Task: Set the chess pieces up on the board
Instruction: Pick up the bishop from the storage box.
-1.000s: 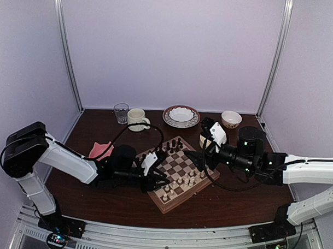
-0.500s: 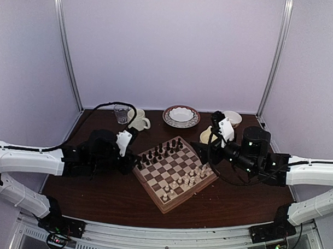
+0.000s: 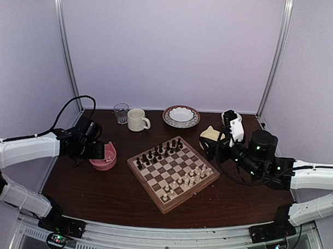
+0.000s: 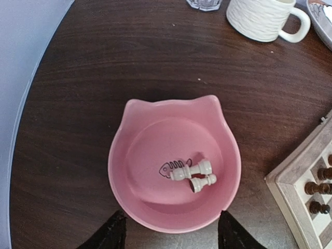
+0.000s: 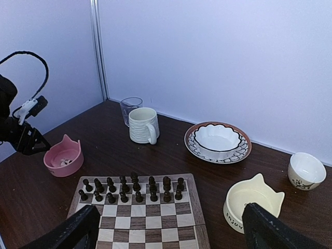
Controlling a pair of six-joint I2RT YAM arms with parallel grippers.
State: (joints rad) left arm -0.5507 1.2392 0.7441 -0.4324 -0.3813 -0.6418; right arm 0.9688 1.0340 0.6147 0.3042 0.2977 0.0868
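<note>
Two chess pieces [image 4: 191, 169] lie in pink bowl [image 4: 116, 166] below spread left tool [image 4: 172, 223]; right tool [image 5: 171, 212] gapes

One board, two colours of pieces, six items of crockery, one glass

One chessboard [image 3: 160, 174] carries sixteen dark pieces [image 5: 124, 196] in two rows of eight, plus a cluster of white pieces [image 3: 191, 179] too small to count; two more white pieces lie in the pink bowl [image 4: 171, 219]. There are four bowls: two cat-eared ones, namely that pink bowl and one cream bowl [image 5: 249, 199], one scalloped bowl [image 5: 217, 139] sitting on the single plate [image 5: 244, 149], and one small round bowl [image 5: 306, 170]. There is one mug [image 5: 142, 125] and one glass [image 5: 129, 106]
</note>
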